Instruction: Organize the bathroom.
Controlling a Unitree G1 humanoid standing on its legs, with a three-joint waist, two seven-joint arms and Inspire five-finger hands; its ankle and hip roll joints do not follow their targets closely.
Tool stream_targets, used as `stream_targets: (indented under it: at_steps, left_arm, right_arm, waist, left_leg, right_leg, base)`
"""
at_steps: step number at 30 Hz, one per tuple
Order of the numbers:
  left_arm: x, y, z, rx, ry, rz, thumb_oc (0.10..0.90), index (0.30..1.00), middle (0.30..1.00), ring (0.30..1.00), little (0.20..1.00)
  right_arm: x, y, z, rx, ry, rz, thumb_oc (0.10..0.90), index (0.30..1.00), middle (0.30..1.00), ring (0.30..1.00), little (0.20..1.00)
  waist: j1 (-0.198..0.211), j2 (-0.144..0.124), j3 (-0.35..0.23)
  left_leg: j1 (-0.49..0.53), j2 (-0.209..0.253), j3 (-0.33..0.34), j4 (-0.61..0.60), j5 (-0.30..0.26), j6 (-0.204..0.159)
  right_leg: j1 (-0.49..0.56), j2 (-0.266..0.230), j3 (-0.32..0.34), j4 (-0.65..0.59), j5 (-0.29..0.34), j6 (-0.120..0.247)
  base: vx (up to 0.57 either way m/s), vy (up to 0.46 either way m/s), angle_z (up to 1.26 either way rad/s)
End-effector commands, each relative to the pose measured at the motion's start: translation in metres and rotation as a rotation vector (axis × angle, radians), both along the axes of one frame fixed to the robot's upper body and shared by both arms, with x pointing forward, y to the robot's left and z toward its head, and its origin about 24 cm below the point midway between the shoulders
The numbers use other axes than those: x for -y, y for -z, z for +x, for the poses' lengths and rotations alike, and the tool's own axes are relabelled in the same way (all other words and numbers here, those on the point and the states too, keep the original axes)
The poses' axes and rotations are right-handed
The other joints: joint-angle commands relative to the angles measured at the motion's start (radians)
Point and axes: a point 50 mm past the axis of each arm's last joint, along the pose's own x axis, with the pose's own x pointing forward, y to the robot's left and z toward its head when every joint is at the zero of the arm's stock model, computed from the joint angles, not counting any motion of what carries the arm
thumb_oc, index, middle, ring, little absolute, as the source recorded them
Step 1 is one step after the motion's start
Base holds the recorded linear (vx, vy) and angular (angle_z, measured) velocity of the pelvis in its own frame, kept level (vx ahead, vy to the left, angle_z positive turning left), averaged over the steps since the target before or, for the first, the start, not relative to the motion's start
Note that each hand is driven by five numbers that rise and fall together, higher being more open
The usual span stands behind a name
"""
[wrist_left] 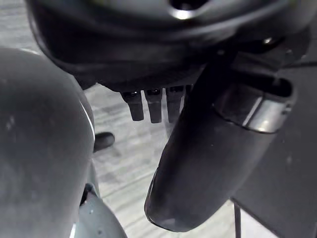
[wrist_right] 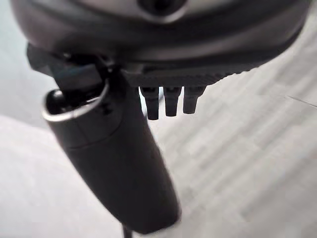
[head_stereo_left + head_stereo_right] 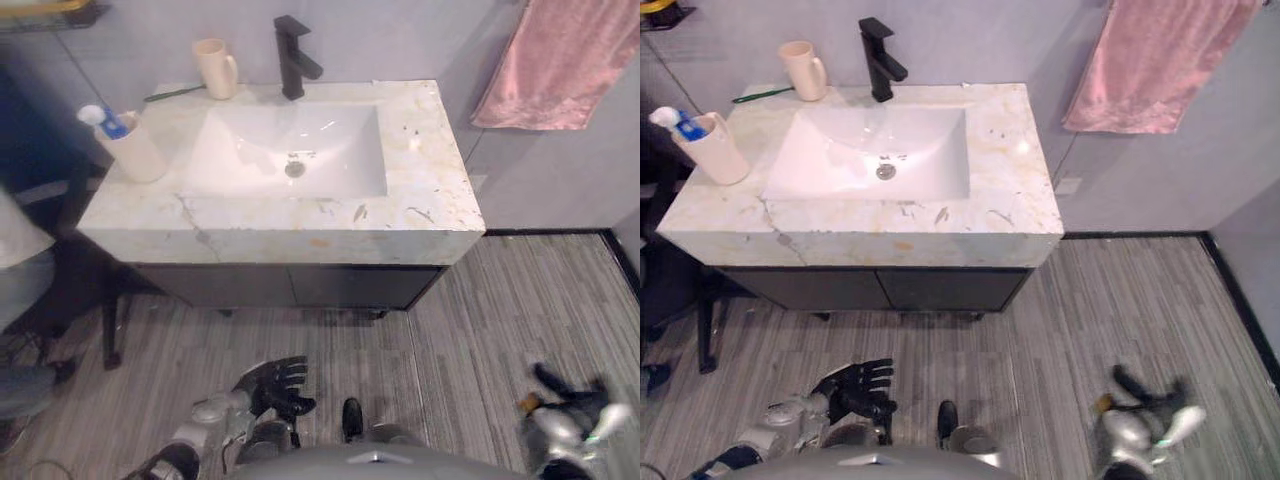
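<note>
1. Bathroom things to be tidied all sit on the vanity counter, well apart from both hands, which hang low over the striped floor at the near edge.
2. Nearest, the left hand hangs at the lower left, fingers relaxed and loosely spread, holding nothing; its wrist view shows straight fingers over bare floor.
3. At the near right, the right hand is also released and empty, fingers straight over the floor.
4. Farther on, at the counter's left edge, stands a cream cup with a toothpaste tube sticking out of it. It looks like light plastic or ceramic, smooth and probably slippery if wet; I would wrap the body low, not pinch the rim, since the tube makes it top-heavy.
5. In the counter's middle lies the white sink basin, nothing visible in it.
6. At the back, a second cup with a handle stands upright near the black faucet. If ceramic, it is rigid and breakable; a grasp round the body seems safer than the small handle.
7. Just left of that cup a green toothbrush lies flat on the counter: thin, light, stiff, hard to lift off a flat top; a pinch mid-handle seems best.
8. Farthest right, a pink towel hangs on the wall: soft, limp, easy to bunch.
</note>
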Motion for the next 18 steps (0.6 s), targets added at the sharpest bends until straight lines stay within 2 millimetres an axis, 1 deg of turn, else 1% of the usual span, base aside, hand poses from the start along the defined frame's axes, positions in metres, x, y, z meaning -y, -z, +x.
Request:
stream_targets:
  at_steps: [1,2,3,4,5,6,7,8,9,10,11,12,14,18]
  left_arm:
    - [0.002,-0.003,0.009,0.089,0.062,0.062,0.8,0.9,0.9,0.9,0.9]
    - [0.002,-0.001,0.007,0.075,0.064,0.068,0.8,0.9,0.9,0.9,0.9]
    - [0.004,0.003,0.004,0.043,0.061,0.073,0.8,0.9,0.9,0.9,0.9]
    - [0.004,0.005,0.001,0.032,0.058,0.073,0.8,0.9,0.9,0.9,0.9]
    - [0.005,0.007,-0.002,0.022,0.051,0.071,0.8,0.9,0.9,0.9,0.9]
    - [0.006,0.008,-0.002,0.019,0.05,0.071,0.8,0.9,0.9,0.9,0.9]
    - [0.009,0.011,-0.005,-0.015,0.047,0.086,0.8,0.9,0.9,0.9,0.9]
    - [0.01,0.014,-0.008,-0.021,0.072,0.115,0.8,0.9,0.9,0.9,0.9]
    - [0.01,0.014,-0.009,-0.02,0.084,0.125,0.8,0.9,0.9,0.9,0.9]
    - [0.011,0.017,-0.012,-0.029,0.109,0.166,0.8,0.9,0.9,0.9,0.9]
    - [0.011,0.018,-0.014,-0.044,0.113,0.182,0.8,0.9,0.9,0.9,0.9]
    - [0.009,0.019,-0.016,-0.055,0.119,0.193,0.8,0.9,0.9,0.9,0.9]
    - [0.005,0.022,-0.023,-0.091,0.073,0.198,0.8,0.9,0.9,0.9,0.9]
    - [0.0,0.021,-0.021,-0.084,0.044,0.206,0.8,0.9,0.9,0.9,0.9]
  right_arm:
    - [0.003,-0.007,0.017,0.013,-0.171,-0.024,0.8,0.9,0.9,0.9,0.9]
    - [-0.002,-0.002,0.016,-0.014,-0.216,0.008,0.8,0.9,0.9,0.9,0.9]
    - [-0.016,0.009,0.013,-0.073,-0.297,0.084,0.8,0.9,0.9,0.9,0.9]
    - [-0.022,0.015,0.01,-0.102,-0.318,0.12,0.8,0.9,0.9,0.9,0.9]
    - [-0.027,0.021,0.005,-0.128,-0.326,0.167,0.8,0.9,0.9,0.9,0.9]
    - [-0.03,0.024,0.002,-0.135,-0.331,0.182,0.8,0.9,0.9,0.9,0.9]
    - [-0.04,0.033,-0.005,-0.195,-0.37,0.246,0.8,0.9,0.9,0.9,0.9]
    - [-0.046,0.039,-0.014,-0.236,-0.372,0.285,0.8,0.9,0.9,0.9,0.9]
    - [-0.047,0.041,-0.017,-0.244,-0.367,0.297,0.8,0.9,0.9,0.9,0.9]
    - [-0.052,0.046,-0.025,-0.295,-0.367,0.353,0.8,0.9,0.9,0.9,0.9]
    - [-0.055,0.048,-0.029,-0.324,-0.371,0.363,0.8,0.9,0.9,0.9,0.9]
    - [-0.056,0.05,-0.032,-0.348,-0.372,0.375,0.8,0.9,0.9,0.9,0.9]
    - [-0.059,0.052,-0.038,-0.397,-0.394,0.399,0.8,0.9,0.9,0.9,0.9]
    - [-0.061,0.054,-0.039,-0.416,-0.423,0.4,0.8,0.9,0.9,0.9,0.9]
  waist:
    - [0.022,-0.036,-0.047]
    - [0.02,-0.033,-0.051]
    - [0.02,-0.013,-0.059]
    - [0.021,-0.001,-0.062]
    - [0.021,0.011,-0.064]
    - [0.022,0.016,-0.065]
    - [0.028,0.027,-0.069]
    - [0.032,0.029,-0.073]
    - [0.033,0.03,-0.074]
    - [0.039,0.03,-0.076]
    - [0.042,0.031,-0.077]
    - [0.044,0.03,-0.076]
    - [0.044,0.029,-0.077]
    - [0.047,0.025,-0.08]
  left_leg:
    - [0.006,-0.02,-0.036,0.072,-0.057,0.087]
    - [0.031,-0.015,-0.042,0.055,-0.065,0.087]
    - [0.088,-0.025,-0.07,-0.059,-0.072,0.088]
    - [0.104,-0.037,-0.083,-0.111,-0.067,0.089]
    - [0.12,-0.039,-0.079,-0.155,-0.057,0.091]
    - [0.126,-0.039,-0.08,-0.182,-0.051,0.091]
    - [0.133,-0.048,-0.089,-0.229,-0.039,0.096]
    - [0.126,-0.053,-0.096,-0.229,-0.037,0.096]
    - [0.123,-0.056,-0.1,-0.229,-0.037,0.097]
    - [0.12,-0.062,-0.109,-0.229,-0.034,0.099]
    - [0.124,-0.067,-0.109,-0.229,-0.036,0.101]
    - [0.128,-0.07,-0.108,-0.229,-0.038,0.104]
    - [0.14,-0.077,-0.106,-0.229,-0.046,0.115]
    - [0.15,-0.082,-0.102,-0.229,-0.055,0.124]
  right_leg:
    - [0.011,-0.03,0.05,0.028,-0.008,0.083]
    - [0.006,-0.032,0.051,0.03,-0.008,0.085]
    - [-0.006,-0.029,0.049,0.034,-0.01,0.092]
    - [-0.018,-0.028,0.047,0.038,-0.011,0.097]
    - [-0.027,-0.028,0.04,0.044,-0.012,0.103]
    - [-0.029,-0.026,0.038,0.044,-0.013,0.104]
    - [-0.035,-0.027,0.027,0.043,-0.013,0.109]
    - [-0.038,-0.031,0.015,0.043,-0.012,0.112]
    - [-0.039,-0.032,0.012,0.044,-0.012,0.114]
    - [-0.042,-0.037,0.003,0.044,-0.01,0.119]
    - [-0.041,-0.04,0.0,0.046,-0.009,0.123]
    - [-0.041,-0.043,0.001,0.048,-0.008,0.126]
    - [-0.041,-0.048,0.007,0.056,-0.007,0.131]
    - [-0.033,-0.052,0.014,0.05,-0.003,0.137]
  base:
    - [-0.05,0.132,0.31]
    - [-0.04,0.199,0.19]
    - [-0.03,0.199,0.07]
    - [-0.05,0.226,0.12]
    - [-0.05,0.147,0.12]
    - [-0.07,0.188,0.12]
    - [-0.08,0.167,0.14]
    - [-0.08,0.155,0.15]
    - [-0.07,0.114,0.16]
    - [-0.04,0.102,0.25]
    - [-0.04,0.126,0.29]
    - [-0.01,0.095,0.3]
    - [-0.01,0.087,0.04]
    - [0.0,0.031,-0.07]
